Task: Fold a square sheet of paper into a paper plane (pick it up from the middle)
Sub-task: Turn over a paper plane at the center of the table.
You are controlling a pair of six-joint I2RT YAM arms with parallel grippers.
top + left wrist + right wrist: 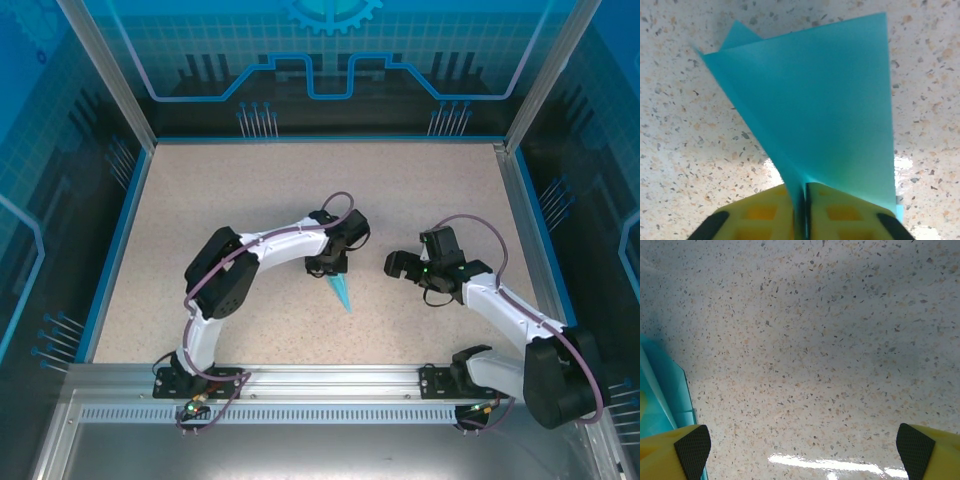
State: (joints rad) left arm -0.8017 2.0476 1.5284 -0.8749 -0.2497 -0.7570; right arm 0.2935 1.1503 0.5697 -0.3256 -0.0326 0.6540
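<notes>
1. Left hand (800, 196) pinches the blue plane (830, 100) at its folded edge, fingers (845, 212) pressed together on it.
2. Plane hangs over the middle of the counter (250, 190), pointed tip aimed toward the arm bases (185, 378), between both hands.
3. Right hand (804, 452), near the plane, is spread wide above the counter.

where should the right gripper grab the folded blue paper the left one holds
Probably the free pointed end of the folded paper, away from the left gripper, which pinches its other end. The open right gripper sits to its right, so come from there, closing across the flat layers.
</notes>
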